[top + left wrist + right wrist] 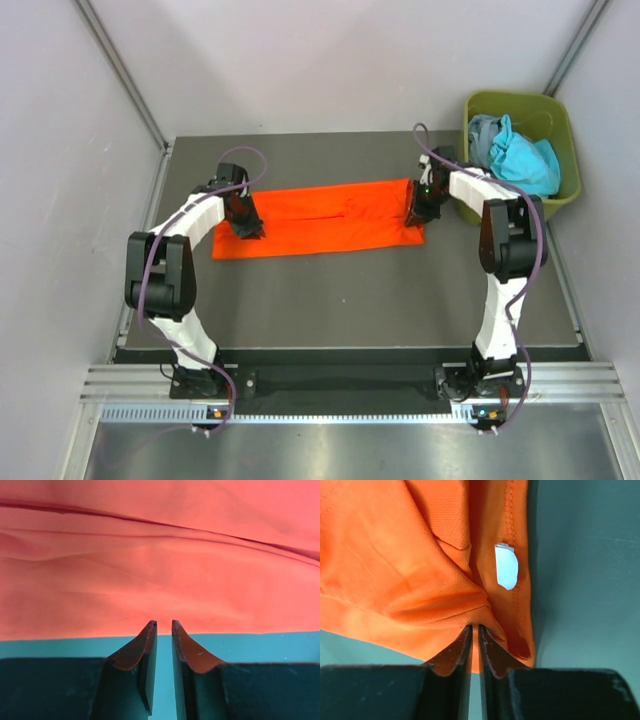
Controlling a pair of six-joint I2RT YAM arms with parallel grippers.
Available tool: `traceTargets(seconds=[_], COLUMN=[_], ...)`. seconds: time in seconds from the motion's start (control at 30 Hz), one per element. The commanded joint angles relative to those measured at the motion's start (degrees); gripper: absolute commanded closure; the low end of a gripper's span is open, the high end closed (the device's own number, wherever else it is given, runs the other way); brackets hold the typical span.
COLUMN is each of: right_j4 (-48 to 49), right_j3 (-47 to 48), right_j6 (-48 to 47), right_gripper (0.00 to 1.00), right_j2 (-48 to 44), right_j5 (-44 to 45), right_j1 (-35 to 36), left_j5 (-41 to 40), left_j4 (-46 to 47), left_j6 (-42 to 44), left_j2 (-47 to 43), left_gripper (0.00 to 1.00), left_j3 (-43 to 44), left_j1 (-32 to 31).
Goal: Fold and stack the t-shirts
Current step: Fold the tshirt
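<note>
The right hand is clenched almost fully, and a bunched fold of the bright orange t-shirt of soft cloth is pinched between its dark fingers, with creases running in toward the fingertips. Just beyond that grip, by the stitched neck seam, sits a small white neck label; no writing can be read on it.

The left hand has its fingers a narrow gap apart, and their tips reach the near hem of the same shirt. The counter shows through the gap lower down, and I cannot tell whether cloth is caught at the tips.

The orange t-shirt lies folded into a long band across the middle of the dark grey counter, with the left hand at its left end and the right hand at its right end. At the far right corner stands an olive-green plastic bin holding a crumpled teal-blue t-shirt and a grey t-shirt.
</note>
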Motion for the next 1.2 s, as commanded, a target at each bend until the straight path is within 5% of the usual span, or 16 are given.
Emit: traceTargets(seconds=[0.0, 0.2, 0.33, 0.47, 0.63, 0.9, 1.17], right_j4=[-1.7, -5.2, 2.9, 10.8, 14.0, 10.4, 5.7], right_j3=[3.5, 7.7, 5.3, 4.3, 5.9, 8.4, 9.8], right_j6=[-2.3, -0.8, 4.9, 11.3, 16.6, 10.5, 5.0], right_gripper=[0.89, 0.73, 0.61, 0.63, 0.89, 0.85, 0.69], right_j2=[-0.2, -5.9, -8.7, -7.3, -0.2, 7.5, 7.8], right_j5=[1.4, 0.7, -0.3, -1.1, -5.5, -0.9, 4.0], right_j1=[-0.3, 1.0, 3.2, 4.8, 5.0, 4.0, 3.4], left_j5=[0.8, 2.3, 3.8, 4.8, 5.8, 7.8, 9.2], left_j4=[-0.7, -0.4, 0.5, 1.0, 2.0, 2.9, 3.9], left_j6=[1.0, 0.7, 0.7, 0.5, -0.7, 2.1, 3.2], left_j2=[1.4, 2.3, 2.7, 2.8, 4.2, 3.9, 3.0], left_gripper=[0.77, 0.76, 0.75, 0.75, 0.75, 0.68, 0.61], left_j3=[3.1, 5.5, 5.1, 4.4, 4.3, 4.8, 1.9], left_j1=[1.2, 1.2, 1.2, 1.3, 1.4, 4.1, 12.4])
